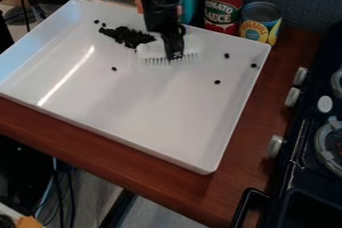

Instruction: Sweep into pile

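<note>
The dark pile (127, 36) lies near the far side of the white tray (127, 107), just beside the left end of the white brush (152, 50). The fingers (175, 47) pinch the brush, its bristles pointing towards the near side. 2 loose bits sit just past the pile, 1 lies nearer the camera, and 3 are scattered right of the brush. The tray rests on the brown table (224, 197). Beyond its far edge stand 2 cans, 1 red (223, 7), 1 yellow-labelled (260, 23); a black stove (304, 137) is at right.

Red can (223, 5), yellow-labelled can (260, 23) just beside, black stove (312, 172), silver knobs (275, 146), wooden counter (200, 192)
</note>
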Controlling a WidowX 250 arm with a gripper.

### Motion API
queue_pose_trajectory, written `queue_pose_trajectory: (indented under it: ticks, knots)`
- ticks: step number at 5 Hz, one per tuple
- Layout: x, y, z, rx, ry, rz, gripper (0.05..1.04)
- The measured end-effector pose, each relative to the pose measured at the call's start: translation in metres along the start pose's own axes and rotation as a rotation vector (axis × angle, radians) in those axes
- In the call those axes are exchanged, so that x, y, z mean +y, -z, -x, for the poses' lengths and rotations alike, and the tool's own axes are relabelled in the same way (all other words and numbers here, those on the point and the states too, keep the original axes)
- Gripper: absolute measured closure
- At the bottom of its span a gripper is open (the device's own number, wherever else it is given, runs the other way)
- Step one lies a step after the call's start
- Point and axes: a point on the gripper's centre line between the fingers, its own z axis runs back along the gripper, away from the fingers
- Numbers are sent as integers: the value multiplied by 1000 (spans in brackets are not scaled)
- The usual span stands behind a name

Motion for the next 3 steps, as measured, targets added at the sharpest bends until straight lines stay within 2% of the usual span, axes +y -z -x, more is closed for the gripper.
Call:
queue_pose_trajectory:
  ticks: [2, 3]
  knots:
    - [-14, 1, -7, -4, -166, 26, 398]
    - [-15, 1, -9, -9, -165, 28, 398]
